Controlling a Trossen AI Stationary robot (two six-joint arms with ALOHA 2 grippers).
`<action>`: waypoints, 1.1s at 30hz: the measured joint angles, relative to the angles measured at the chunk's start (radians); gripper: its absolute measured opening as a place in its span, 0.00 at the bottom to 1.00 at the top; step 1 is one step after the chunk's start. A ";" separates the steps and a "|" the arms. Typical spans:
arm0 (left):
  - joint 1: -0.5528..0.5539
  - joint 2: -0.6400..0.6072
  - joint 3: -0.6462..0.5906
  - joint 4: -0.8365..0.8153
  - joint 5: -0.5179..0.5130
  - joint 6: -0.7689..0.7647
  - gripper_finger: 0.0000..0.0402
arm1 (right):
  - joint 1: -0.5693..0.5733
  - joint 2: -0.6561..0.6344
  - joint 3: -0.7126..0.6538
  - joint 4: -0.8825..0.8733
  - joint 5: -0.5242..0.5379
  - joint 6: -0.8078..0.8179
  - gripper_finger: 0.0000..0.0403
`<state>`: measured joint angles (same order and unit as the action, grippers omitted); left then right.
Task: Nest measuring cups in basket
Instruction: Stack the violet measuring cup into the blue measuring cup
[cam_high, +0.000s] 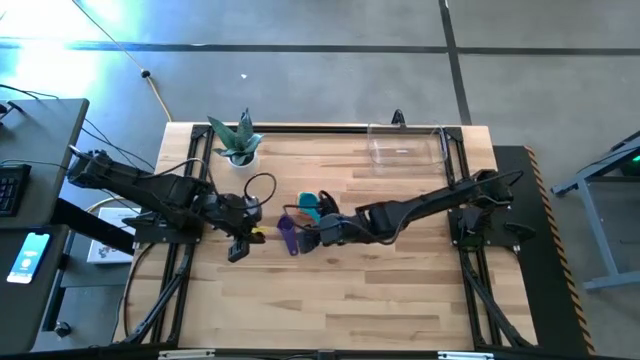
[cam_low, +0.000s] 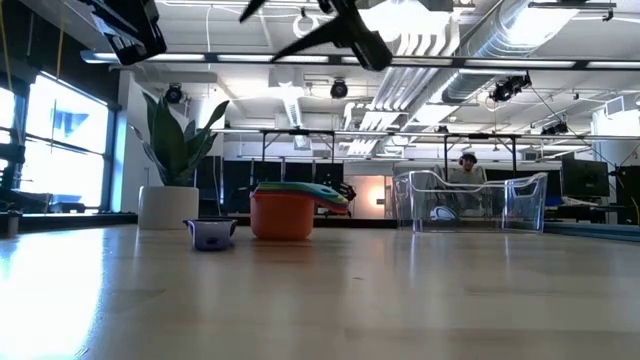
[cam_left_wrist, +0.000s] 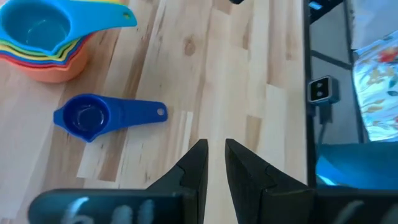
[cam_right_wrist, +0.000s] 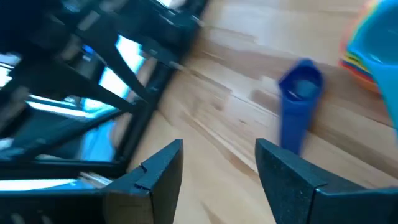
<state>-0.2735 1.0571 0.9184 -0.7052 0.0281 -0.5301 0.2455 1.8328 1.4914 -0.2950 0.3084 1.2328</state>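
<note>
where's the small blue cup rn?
The small blue cup lies alone on the table near its middle in the high view, beside the nested stack of cups, between the two grippers and well short of the basket.

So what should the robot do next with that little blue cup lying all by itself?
Probably move the right gripper over the lone blue cup and lower onto its handle. Its fingers are open and empty, and the cup lies apart from the nested stack on the table. The basket sits at the far edge, with no cups in it. The left gripper hovers nearby, empty.
</note>
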 joint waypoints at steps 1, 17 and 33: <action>-0.004 -0.015 0.000 -0.001 0.000 0.000 0.12 | 0.000 0.000 0.000 0.026 0.006 -0.009 0.47; -0.006 -0.344 -0.001 -0.006 -0.018 -0.053 0.12 | -0.111 0.000 0.000 0.394 -0.081 -0.392 0.42; -0.006 -0.514 -0.001 -0.006 -0.097 -0.096 0.12 | -0.280 0.000 0.188 0.591 -0.316 -0.702 0.42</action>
<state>-0.2790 0.5435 0.9176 -0.7115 -0.0693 -0.6258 -0.0345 1.8332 1.6798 0.2956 -0.0075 0.5309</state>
